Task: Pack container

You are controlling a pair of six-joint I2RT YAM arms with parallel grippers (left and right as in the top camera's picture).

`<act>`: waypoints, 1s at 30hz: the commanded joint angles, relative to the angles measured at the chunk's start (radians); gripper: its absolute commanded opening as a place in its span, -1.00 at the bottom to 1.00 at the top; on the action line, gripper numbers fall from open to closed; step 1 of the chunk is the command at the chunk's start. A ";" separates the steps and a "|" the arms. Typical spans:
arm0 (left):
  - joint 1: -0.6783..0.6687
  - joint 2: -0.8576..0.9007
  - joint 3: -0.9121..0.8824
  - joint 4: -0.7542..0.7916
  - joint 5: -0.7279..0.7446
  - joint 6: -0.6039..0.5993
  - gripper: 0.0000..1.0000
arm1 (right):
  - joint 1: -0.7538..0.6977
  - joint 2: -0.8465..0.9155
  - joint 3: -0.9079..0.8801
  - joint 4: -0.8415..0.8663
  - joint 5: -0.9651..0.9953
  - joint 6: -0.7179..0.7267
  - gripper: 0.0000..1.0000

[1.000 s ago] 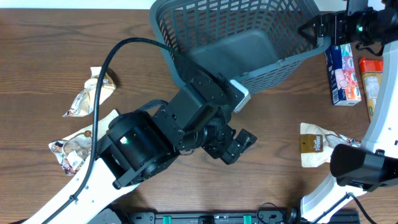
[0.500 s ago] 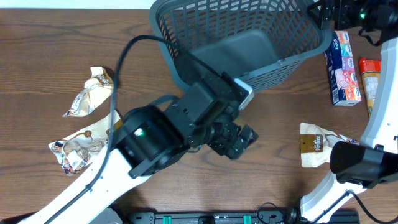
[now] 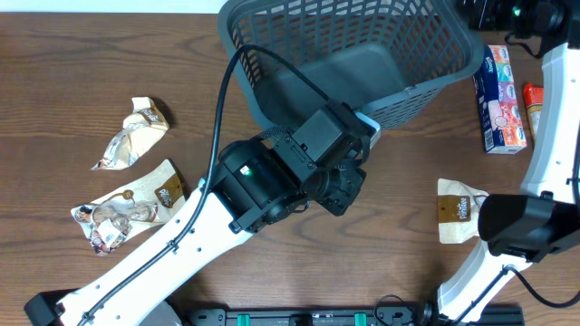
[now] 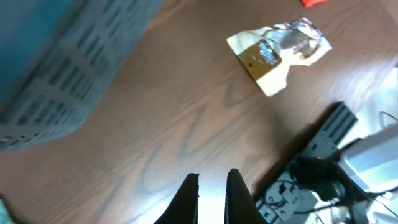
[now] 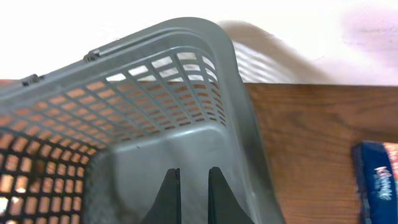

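Note:
The container (image 3: 349, 54), a dark grey lattice basket, stands at the back middle of the table with nothing showing on its floor. My left gripper (image 3: 350, 187) hangs over bare wood just in front of the basket's near wall, shut and holding nothing. In the left wrist view the gripper (image 4: 212, 177) points at the tabletop, with the basket wall (image 4: 56, 81) to the left and a snack packet (image 4: 277, 53) ahead. My right gripper (image 3: 478, 11) is at the basket's far right corner. Seen from the right wrist, the gripper (image 5: 193, 173) is shut and empty above the basket's corner (image 5: 186, 106).
Two crumpled snack packets (image 3: 134, 131) (image 3: 127, 210) lie at the left. Another packet (image 3: 458, 210) lies at the right front. A blue box (image 3: 500, 101) and an orange packet (image 3: 536, 109) lie right of the basket. Black equipment (image 4: 323, 162) sits past the table edge.
Both grippers have gone from open to shut, with nothing in them. The left gripper has come down a little near the basket's near wall. The right gripper has drawn back toward the far edge.

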 commanded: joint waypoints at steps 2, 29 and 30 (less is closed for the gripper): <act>-0.002 0.003 0.002 0.003 -0.086 -0.013 -0.88 | 0.036 0.004 0.004 0.002 -0.040 0.065 -0.98; 0.166 0.133 0.000 0.015 -0.208 0.037 -0.88 | 0.194 0.009 -0.021 -0.292 0.341 -0.281 -0.97; 0.169 0.135 0.000 0.014 -0.210 0.038 -0.89 | 0.194 0.009 -0.023 -0.300 0.354 -0.281 -0.98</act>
